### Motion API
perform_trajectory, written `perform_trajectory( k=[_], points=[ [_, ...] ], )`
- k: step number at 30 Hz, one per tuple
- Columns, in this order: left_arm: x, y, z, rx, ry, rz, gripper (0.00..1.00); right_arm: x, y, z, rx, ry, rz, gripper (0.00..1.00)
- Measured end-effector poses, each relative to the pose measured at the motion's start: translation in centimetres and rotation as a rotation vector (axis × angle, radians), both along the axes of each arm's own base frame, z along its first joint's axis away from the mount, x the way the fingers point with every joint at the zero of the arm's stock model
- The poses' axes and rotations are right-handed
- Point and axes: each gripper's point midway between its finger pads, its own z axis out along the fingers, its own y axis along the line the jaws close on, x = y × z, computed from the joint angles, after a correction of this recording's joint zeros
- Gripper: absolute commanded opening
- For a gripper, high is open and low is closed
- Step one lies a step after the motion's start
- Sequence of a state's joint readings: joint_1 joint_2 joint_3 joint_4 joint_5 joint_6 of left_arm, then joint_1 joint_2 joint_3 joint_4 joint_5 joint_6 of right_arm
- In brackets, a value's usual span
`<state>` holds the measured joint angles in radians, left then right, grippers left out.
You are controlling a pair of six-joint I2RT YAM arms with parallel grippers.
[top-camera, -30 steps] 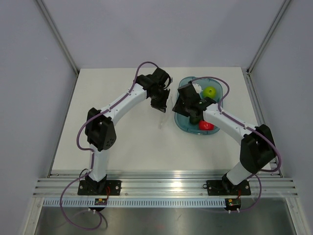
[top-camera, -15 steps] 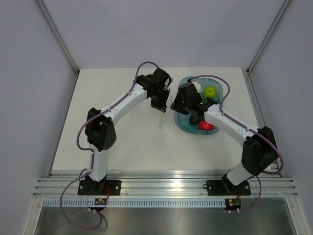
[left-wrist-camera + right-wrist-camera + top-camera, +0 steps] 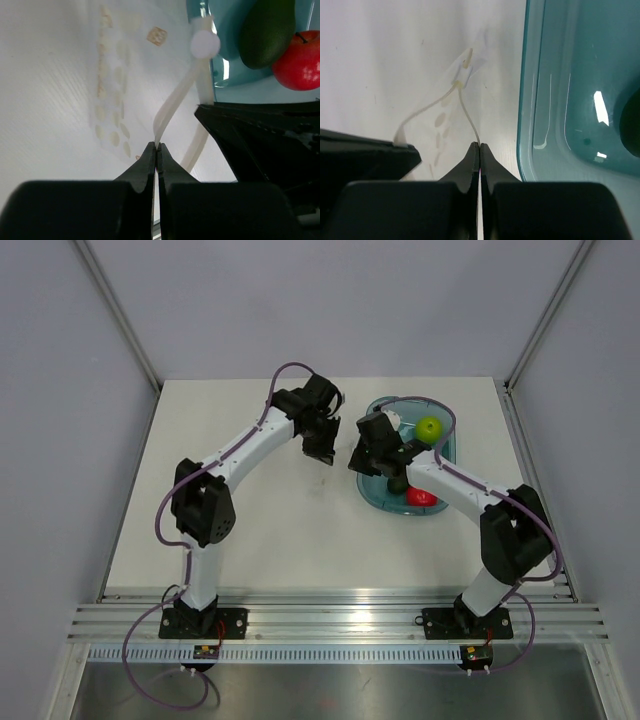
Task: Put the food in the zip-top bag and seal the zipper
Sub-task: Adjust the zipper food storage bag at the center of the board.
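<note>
The clear zip-top bag (image 3: 114,102), printed with pale ovals, hangs over the table between my two grippers. Its zipper (image 3: 172,100) is a whitish strip that splits into two lips, so the mouth is parted. My left gripper (image 3: 156,145) is shut on one lip, and my right gripper (image 3: 479,144) is shut on the other lip (image 3: 468,117). In the top view the two grippers (image 3: 322,452) (image 3: 360,462) stand close together, just left of the tray. The food (image 3: 265,32), dark green and oval, lies in the teal tray (image 3: 221,75).
A red apple (image 3: 300,60) lies beside the food in the tray, and a lime-green apple (image 3: 429,426) sits at the tray's far end. The tray's rim (image 3: 522,115) runs close along the right of my right gripper. White table (image 3: 250,530) stretches left and toward the arm bases.
My right gripper has moved left off the tray's edge and shut on the bag's second lip. My left gripper has shifted slightly left and back, still gripping.
</note>
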<state>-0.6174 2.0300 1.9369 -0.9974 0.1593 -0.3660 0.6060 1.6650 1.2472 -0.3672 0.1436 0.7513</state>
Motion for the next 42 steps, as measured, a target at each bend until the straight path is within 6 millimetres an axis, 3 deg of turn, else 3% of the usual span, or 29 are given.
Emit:
perform_trajectory(
  k=[6, 14, 22, 34, 42],
  points=[
    [2.0, 1.2, 1.2, -0.039, -0.022, 0.057, 0.0, -1.2, 0.6, -0.2, 0.007, 0.009, 0.032, 0.0],
    [2.8, 0.2, 3.5, -0.127, -0.061, 0.085, 0.0, -2.6, 1.6, -0.5, 0.026, 0.027, 0.089, 0.0],
    [3.4, -1.3, 4.7, -0.249, -0.038, 0.114, 0.0, -2.8, 2.4, -0.1, 0.044, 0.016, 0.121, 0.0],
    [2.1, -2.8, 2.0, -0.3, 0.042, 0.104, 0.0, -3.4, 5.2, 1.4, 0.126, -0.026, 0.251, 0.0],
    [2.9, -1.7, 2.1, -0.292, 0.028, 0.127, 0.0, -3.6, 4.2, 0.8, 0.075, -0.026, 0.234, 0.0]
  ],
)
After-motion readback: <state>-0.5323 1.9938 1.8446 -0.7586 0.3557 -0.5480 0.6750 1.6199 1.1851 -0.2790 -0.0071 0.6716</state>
